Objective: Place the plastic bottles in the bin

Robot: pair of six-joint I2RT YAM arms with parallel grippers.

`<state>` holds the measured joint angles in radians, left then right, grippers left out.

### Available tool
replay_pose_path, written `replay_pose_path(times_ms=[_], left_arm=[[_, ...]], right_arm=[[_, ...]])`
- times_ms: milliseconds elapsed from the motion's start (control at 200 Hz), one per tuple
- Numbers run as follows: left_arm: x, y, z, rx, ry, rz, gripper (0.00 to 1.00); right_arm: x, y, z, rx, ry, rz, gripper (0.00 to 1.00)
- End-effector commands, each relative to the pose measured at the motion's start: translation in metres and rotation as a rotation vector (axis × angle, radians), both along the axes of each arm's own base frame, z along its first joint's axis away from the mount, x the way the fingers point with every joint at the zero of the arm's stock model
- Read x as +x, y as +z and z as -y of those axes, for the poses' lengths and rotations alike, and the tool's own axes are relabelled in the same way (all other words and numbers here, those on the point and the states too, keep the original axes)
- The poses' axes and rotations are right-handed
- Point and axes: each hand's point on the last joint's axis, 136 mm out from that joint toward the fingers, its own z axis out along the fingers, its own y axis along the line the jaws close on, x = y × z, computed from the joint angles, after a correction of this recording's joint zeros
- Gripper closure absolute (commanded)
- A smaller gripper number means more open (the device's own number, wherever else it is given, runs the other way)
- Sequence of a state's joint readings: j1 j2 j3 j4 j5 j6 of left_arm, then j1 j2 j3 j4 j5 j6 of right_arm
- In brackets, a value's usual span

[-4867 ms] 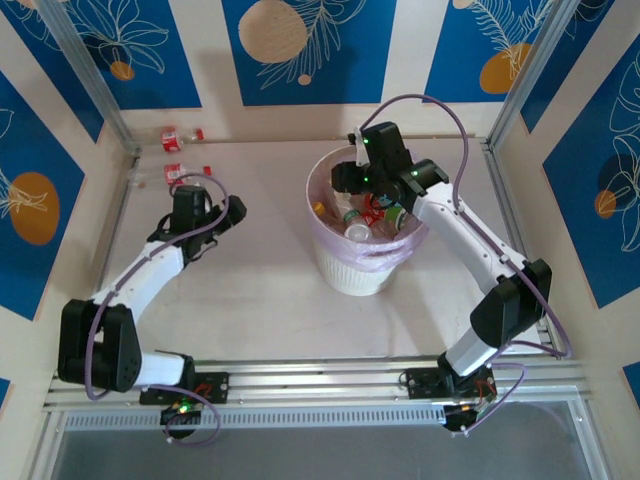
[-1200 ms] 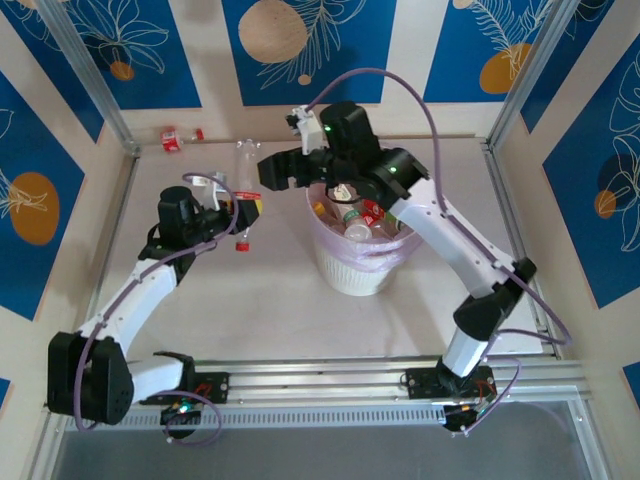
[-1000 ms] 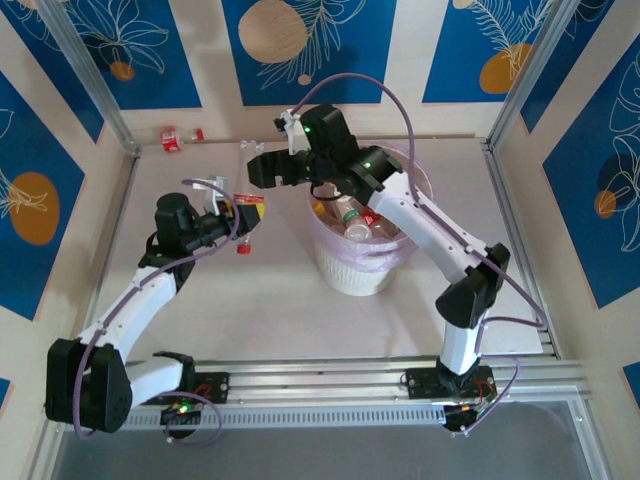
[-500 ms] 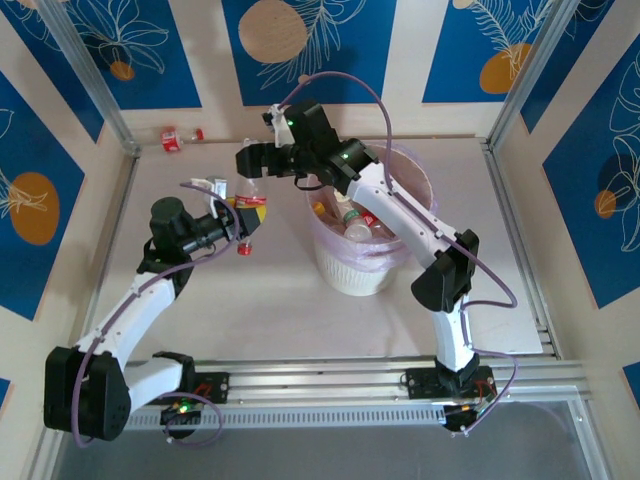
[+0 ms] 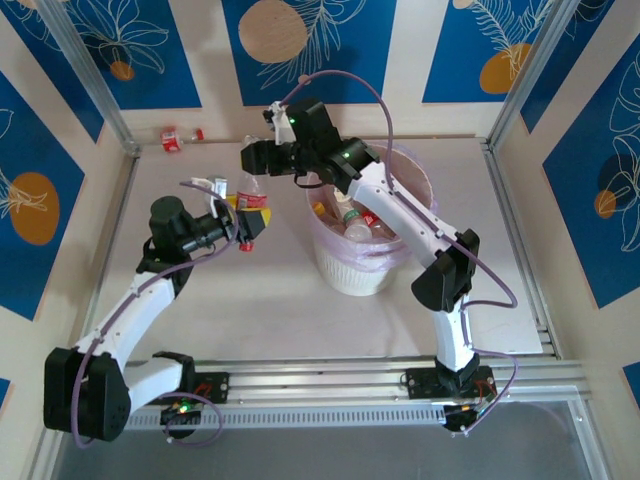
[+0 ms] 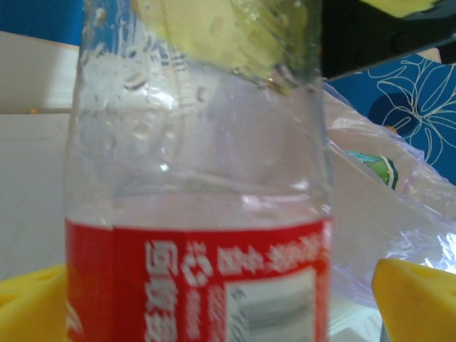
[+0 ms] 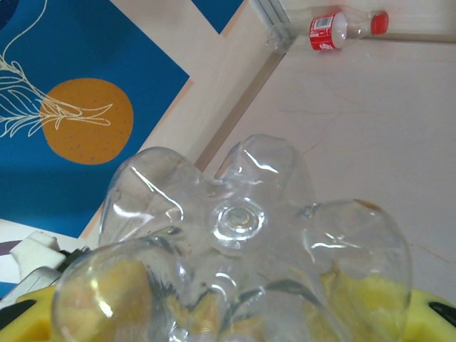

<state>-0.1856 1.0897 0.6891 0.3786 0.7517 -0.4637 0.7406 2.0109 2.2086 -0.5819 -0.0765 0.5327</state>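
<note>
Top external view gives me a handover in mid-air. A clear plastic bottle with a red label and red cap [image 5: 252, 195] hangs cap-down above the far left part of the table [image 5: 250, 310], just beside the left side of the round white ribbed bin lined with a translucent pink bag [image 5: 352, 272].

My right claw [image 5: 257, 160] reaches across from over the bin and is clamped on the bottle's upper end. On the right wrist view the petal-shaped base sits squeezed between its yellow fingers [image 7: 420, 324].

My left claw [image 5: 243, 218] stands wide apart around the label. On the left wrist view one of its yellow pads [image 6: 410, 299] sits clear of the bottle wall, so I judge the weight is all on the right arm.

I read the pass as a matter of reach: the left arm serves the far left corner, while the bin stands nearer the right arm. Holding the bottle cap-down leaves the broad base free for the taking claw.

The bin holds several crushed bottles [image 5: 355, 215], and a second red-labelled bottle [image 5: 180, 137] lies at the table's far left corner.

Next I would draw the left claw clear before swinging right. The thin crushed wall could slip or twist in the grip.
</note>
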Motion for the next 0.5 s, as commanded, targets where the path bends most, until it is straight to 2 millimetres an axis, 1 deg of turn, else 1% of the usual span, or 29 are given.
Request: replay_pose_path(times_ms=[0, 70, 160, 245, 280, 325, 330, 405, 495], left_arm=[[-0.018, 0.037, 0.002, -0.006, -0.044, 0.096, 0.0], [-0.025, 0.041, 0.001, 0.005, -0.041, 0.099, 0.0], [-0.03, 0.045, -0.002, 0.02, -0.029, 0.074, 0.0], [-0.033, 0.045, -0.005, 0.032, -0.014, 0.07, 0.0], [-0.034, 0.044, -0.006, 0.038, -0.006, 0.07, 0.0], [-0.033, 0.04, -0.008, 0.049, 0.006, 0.065, 0.0], [-0.033, 0.039, -0.008, 0.05, 0.007, 0.065, 0.0], [-0.031, 0.034, -0.008, 0.055, 0.017, 0.054, 0.0], [-0.027, 0.029, -0.008, 0.042, 0.025, 0.043, 0.0]], right_arm=[[0.003, 0.034, 0.008, 0.049, -0.007, 0.092, 0.53], [0.006, 0.051, 0.017, 0.071, -0.031, 0.138, 0.54], [0.011, 0.069, 0.032, 0.085, -0.053, 0.165, 0.55], [0.012, 0.093, 0.046, 0.128, -0.065, 0.207, 0.57], [0.009, 0.108, 0.053, 0.15, -0.069, 0.235, 0.57], [0.007, 0.119, 0.059, 0.163, -0.074, 0.26, 0.58], [0.007, 0.122, 0.062, 0.164, -0.078, 0.269, 0.58], [0.001, 0.143, 0.076, 0.172, -0.096, 0.322, 0.58], [-0.007, 0.167, 0.1, 0.17, -0.135, 0.388, 0.59]])
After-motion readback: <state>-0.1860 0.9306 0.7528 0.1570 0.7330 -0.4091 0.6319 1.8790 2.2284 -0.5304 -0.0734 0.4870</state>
